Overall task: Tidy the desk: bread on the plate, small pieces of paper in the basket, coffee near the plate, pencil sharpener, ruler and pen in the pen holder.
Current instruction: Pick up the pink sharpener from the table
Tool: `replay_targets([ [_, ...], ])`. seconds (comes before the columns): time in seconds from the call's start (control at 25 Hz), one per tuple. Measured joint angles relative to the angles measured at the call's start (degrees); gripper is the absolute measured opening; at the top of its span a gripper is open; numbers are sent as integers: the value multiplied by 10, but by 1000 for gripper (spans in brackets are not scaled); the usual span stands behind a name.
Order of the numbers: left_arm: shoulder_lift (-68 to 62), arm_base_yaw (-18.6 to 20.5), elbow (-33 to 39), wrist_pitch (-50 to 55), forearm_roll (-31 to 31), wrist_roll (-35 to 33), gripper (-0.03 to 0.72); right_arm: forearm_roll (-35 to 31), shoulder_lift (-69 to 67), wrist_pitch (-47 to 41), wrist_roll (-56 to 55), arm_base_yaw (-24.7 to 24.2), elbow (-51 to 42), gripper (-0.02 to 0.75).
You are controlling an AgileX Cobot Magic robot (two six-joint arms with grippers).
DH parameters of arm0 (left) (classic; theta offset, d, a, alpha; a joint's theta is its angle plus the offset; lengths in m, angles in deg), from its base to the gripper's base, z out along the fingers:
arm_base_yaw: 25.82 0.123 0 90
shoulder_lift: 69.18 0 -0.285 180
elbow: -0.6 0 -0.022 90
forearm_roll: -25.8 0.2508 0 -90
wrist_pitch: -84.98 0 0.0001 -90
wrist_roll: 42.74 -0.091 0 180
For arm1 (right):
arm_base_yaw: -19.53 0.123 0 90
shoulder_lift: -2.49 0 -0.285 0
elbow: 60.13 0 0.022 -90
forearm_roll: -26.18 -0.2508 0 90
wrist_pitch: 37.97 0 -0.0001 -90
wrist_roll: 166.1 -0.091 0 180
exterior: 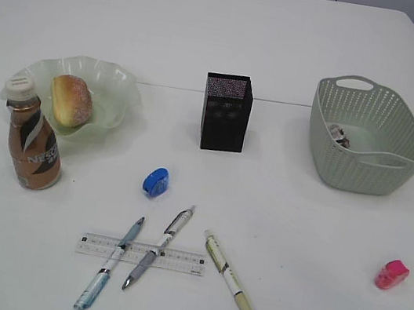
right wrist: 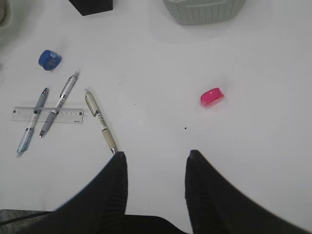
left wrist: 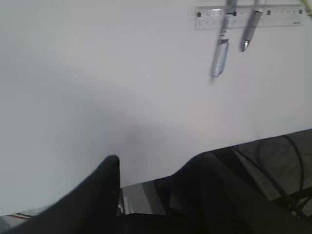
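I see my right gripper point(right wrist: 155, 163) hanging open and empty over the desk's point(exterior: 280, 239) front edge; left gripper point(left wrist: 146, 170) open too (pens point(exterior: 156, 247) crossing the ruler point(exterior: 181, 260) complicate grasping).

An office or lab desk: a plain white tabletop point(exterior: 307, 29) with pale wall panels behind it and dark cables point(left wrist: 287, 161) below its near edge.

Bread point(exterior: 70, 100) sits on the plate point(exterior: 119, 85); coffee point(exterior: 32, 143) stands beside it; two pens cross the ruler point(exterior: 173, 259).
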Motion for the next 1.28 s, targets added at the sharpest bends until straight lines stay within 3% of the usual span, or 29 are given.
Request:
replay_targets([
  [0.16,9,0,12,1,-20,2,386,1,-2,0,-1,0,0,323],
  [0.44,11,0,27,2,51,3,386,12,-19,0,-2,0,0,323],
  [1.28,11,0,27,3,51,3,368,23,-253,56,-126,0,0,323],
])
